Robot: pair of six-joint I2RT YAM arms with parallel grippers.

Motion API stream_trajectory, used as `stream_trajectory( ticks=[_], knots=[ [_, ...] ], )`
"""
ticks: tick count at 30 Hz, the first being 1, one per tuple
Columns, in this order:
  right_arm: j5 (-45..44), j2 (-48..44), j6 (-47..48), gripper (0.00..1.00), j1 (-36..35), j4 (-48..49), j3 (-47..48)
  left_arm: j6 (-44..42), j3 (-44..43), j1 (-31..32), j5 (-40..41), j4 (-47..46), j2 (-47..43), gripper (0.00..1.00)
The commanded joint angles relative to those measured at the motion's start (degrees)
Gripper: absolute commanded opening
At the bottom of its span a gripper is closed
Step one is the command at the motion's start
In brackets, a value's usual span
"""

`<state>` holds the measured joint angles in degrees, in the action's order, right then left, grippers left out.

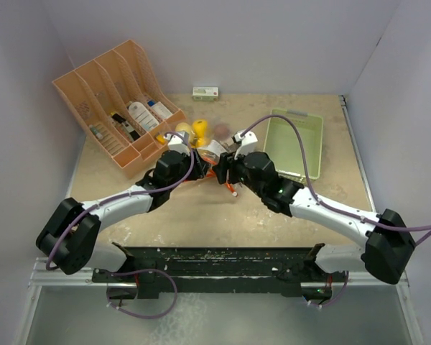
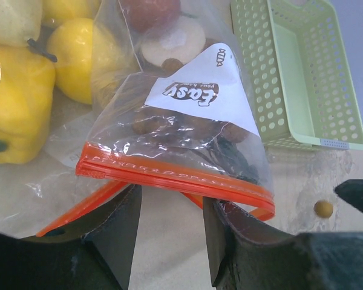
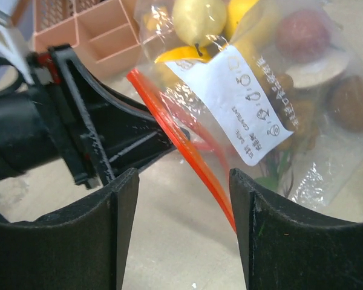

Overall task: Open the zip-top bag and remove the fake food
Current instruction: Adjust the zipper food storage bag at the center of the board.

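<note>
Two tools at the bag (image 2: 193, 99): we see left tool (image 2: 170, 196) and right tool (image 3: 183, 175) each partly open, its orange zip (image 2: 169, 176) running just beyond the fingertips, unpinched. Food (image 2: 146, 122) sits inside, on the bench (image 1: 273, 223).

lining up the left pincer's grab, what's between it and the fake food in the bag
In the left wrist view, only the zip-top bag itself: its orange zip strip and clear wall lie between the left pincer and the fake food.
</note>
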<state>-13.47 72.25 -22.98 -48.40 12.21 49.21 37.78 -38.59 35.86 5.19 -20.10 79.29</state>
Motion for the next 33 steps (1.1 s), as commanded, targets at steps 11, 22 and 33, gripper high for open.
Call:
stream_trajectory(
  ticks=[11, 22, 33],
  knots=[
    [-8.1, 2.7, -4.8, 0.6, 1.4, -2.9, -2.5, 0.8, -2.1, -0.7, -1.2, -2.9, -0.5, 0.49],
    [-6.1, 0.8, 0.6, 0.62, 1.6, -1.8, -3.2, 0.6, -2.2, -0.8, -1.3, -2.9, -0.4, 0.5],
    [0.7, -0.8, 5.0, 0.63, 0.4, 2.0, -5.2, 0.6, -2.8, -1.3, -1.5, -2.9, 0.5, 0.51]
  ],
)
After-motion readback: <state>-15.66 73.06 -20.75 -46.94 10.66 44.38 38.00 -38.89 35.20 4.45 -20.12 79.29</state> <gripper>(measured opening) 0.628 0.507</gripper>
